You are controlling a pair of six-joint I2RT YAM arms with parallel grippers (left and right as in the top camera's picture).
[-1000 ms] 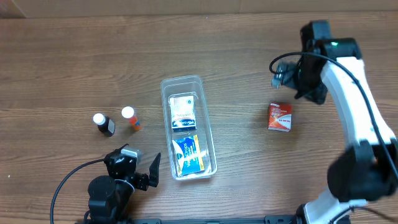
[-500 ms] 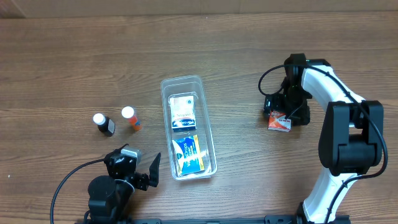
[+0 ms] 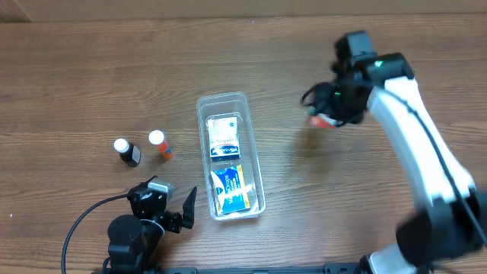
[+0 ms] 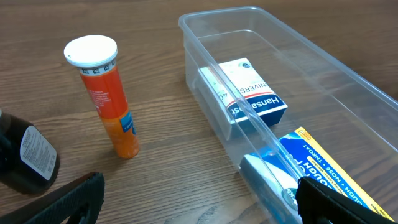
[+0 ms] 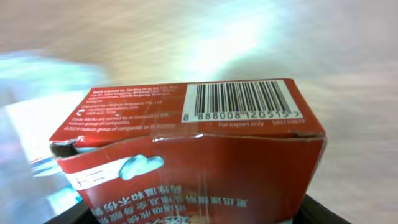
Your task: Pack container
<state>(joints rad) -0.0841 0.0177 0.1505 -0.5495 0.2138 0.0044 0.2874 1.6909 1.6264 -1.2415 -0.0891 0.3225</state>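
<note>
The container (image 3: 202,156) is a clear long tub in mid-table, also in the left wrist view (image 4: 292,56). Inside lie a white-and-blue box (image 3: 224,138) (image 4: 252,99) and a blue-and-yellow box (image 3: 230,190) (image 4: 323,168). My right gripper (image 3: 329,114) is shut on a small red box (image 3: 319,120), held off the table to the right of the container's far end. That red box (image 5: 186,143) fills the right wrist view between my right gripper (image 5: 193,213) jaws. My left gripper (image 3: 163,213) (image 4: 199,205) stands open near the front edge, left of the container, holding nothing.
An orange tube with a white cap (image 3: 159,144) (image 4: 106,93) and a dark bottle with a white cap (image 3: 126,152) (image 4: 25,158) stand left of the container. The right arm (image 3: 411,114) reaches in from the right side.
My right gripper came down on the red box, closed on it and lifted it off the table, carrying it left and farther back. The left arm has not moved.
</note>
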